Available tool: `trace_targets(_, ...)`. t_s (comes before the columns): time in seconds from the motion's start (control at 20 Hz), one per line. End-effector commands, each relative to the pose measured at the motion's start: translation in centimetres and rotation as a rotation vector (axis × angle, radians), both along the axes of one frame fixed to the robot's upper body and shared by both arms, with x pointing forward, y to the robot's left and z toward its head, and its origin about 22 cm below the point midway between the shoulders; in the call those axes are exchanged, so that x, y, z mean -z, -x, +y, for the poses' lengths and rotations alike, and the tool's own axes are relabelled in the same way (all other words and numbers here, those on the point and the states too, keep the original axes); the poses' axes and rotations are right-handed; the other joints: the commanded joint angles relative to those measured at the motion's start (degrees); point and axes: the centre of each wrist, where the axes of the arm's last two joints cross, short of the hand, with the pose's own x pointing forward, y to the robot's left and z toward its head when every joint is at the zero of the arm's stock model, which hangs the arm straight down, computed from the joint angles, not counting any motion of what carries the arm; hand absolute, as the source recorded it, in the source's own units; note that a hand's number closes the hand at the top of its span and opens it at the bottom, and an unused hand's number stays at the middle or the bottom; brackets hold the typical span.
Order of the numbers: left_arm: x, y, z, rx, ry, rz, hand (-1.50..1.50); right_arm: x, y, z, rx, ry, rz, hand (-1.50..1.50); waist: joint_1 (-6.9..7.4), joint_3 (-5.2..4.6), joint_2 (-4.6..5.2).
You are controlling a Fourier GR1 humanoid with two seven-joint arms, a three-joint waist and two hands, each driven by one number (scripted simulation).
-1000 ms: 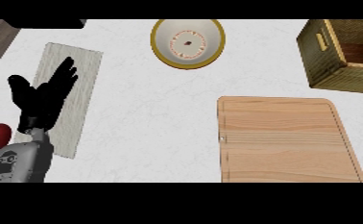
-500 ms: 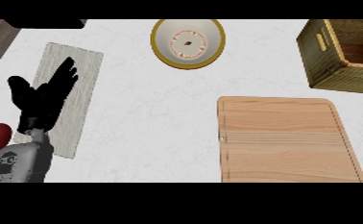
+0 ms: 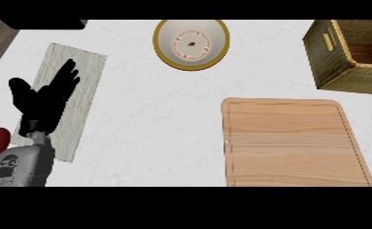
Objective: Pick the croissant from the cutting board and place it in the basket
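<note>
While open over the grey mat, the left hand; wooden basket just beyond the cutting board.

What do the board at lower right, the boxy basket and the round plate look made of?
Rectangular pale cutting board: light wood, matte; straight grain lines show. Boxy olive-brown basket: probably wooden planks, dull finish; grain is faint, so uncertain. Round white plate with yellow rim: likely glazed ceramic, smooth and even; could be plastic.

Left robot hand resting at left, cutting board, basket, plate
</note>
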Motion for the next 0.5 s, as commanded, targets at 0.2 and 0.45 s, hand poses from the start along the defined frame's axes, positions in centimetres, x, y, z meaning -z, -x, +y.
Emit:
trace_targets(0.2,0.6,0.7,0.6,-0.001,-0.010,-0.006,0.00,-1.4,9.6,-7.6,-0.088,-0.017,0.061,-1.50,0.01,0.17,0.20)
trace_targets(0.45,-0.7,-0.5,1.1,0.001,-0.010,-0.012,0.00,0.4,12.4,-9.4,-0.159,0.002,0.113,-1.50,-0.06,0.33,0.51)
